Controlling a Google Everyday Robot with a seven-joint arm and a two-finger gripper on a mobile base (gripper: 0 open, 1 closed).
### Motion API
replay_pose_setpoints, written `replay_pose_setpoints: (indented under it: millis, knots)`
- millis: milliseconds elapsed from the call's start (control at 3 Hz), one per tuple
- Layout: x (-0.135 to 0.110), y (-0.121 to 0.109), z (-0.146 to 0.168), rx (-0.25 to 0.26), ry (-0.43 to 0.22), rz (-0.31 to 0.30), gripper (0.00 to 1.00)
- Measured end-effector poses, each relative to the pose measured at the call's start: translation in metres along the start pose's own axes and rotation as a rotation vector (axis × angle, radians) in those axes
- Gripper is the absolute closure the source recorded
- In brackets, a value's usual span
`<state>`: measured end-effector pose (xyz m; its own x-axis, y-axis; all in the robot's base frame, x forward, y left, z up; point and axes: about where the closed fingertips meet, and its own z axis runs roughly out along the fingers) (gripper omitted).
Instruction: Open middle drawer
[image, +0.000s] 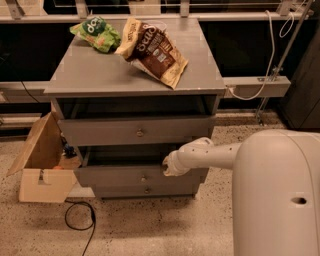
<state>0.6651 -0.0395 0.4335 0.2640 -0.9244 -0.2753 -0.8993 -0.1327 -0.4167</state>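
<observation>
The grey cabinet (135, 75) has three drawers. The middle drawer (120, 176) has a grey front and a small round knob (143, 177). It stands pulled out past the bottom drawer (165, 190), with a dark gap above it. My gripper (169, 166) is at the end of the white arm (215, 154). It sits at the top edge of the middle drawer's front, right of the knob. The top drawer (137, 131) also juts out a little.
A green chip bag (97, 32) and a brown chip bag (155, 50) lie on the cabinet top. An open cardboard box (42, 167) stands on the floor at the left, with a black cable (80, 220) in front. My white body (275, 200) fills the lower right.
</observation>
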Motion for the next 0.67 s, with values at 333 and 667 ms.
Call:
replay_pose_setpoints:
  millis: [333, 667]
  knots:
    - [0.0000, 0.0000, 0.0000, 0.000, 0.000, 0.000, 0.58]
    - [0.0000, 0.0000, 0.0000, 0.000, 0.000, 0.000, 0.35]
